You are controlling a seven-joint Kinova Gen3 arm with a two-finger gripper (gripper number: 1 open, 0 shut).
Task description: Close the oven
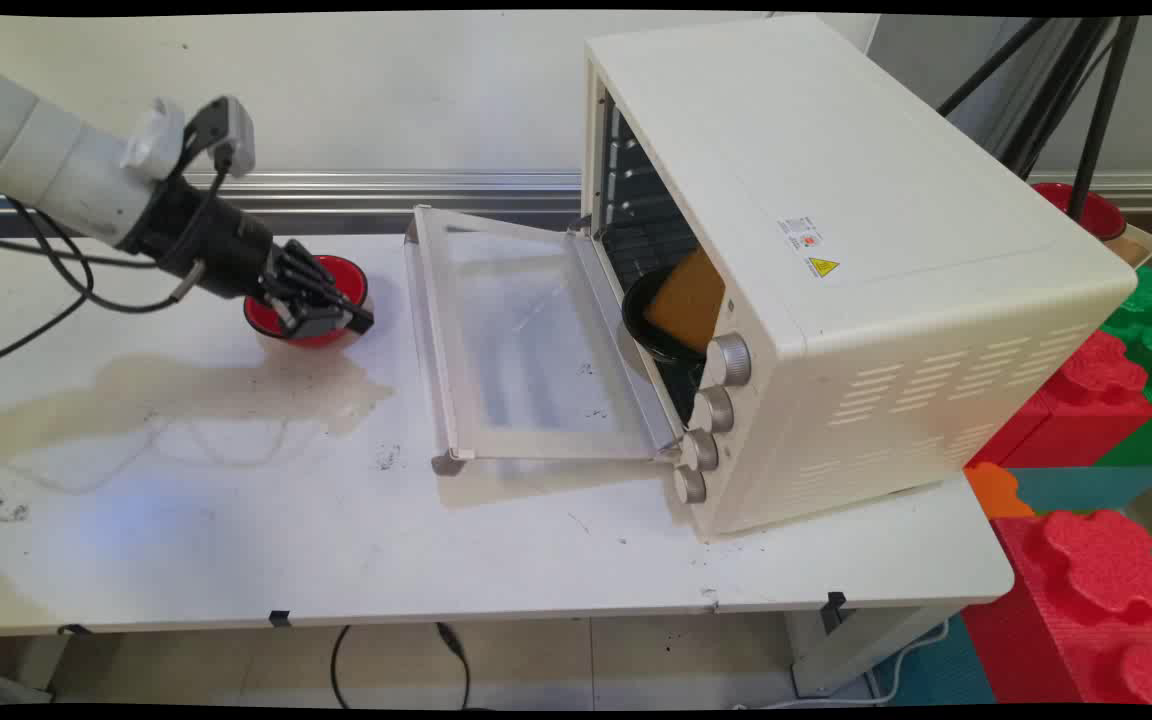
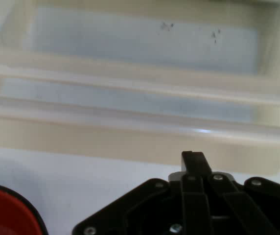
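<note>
Now, end effector (image 1: pixel 328 308): fingers together, holding nothing, just above the red bowl (image 1: pixel 344 283).
Red bowl: sat on the table (image 1: pixel 236 520), left of the open oven door (image 1: pixel 526 350).
Oven (image 1: pixel 836 260): held a black dish with an orange sponge (image 1: pixel 688 298).

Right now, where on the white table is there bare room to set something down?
The widest free patch is the table's near side, bordered by the arm's shadow behind and the open oven door to the right. It is crowded at the back left, where the shut tool hangs by the red bowl, and inside the toaster oven.
</note>
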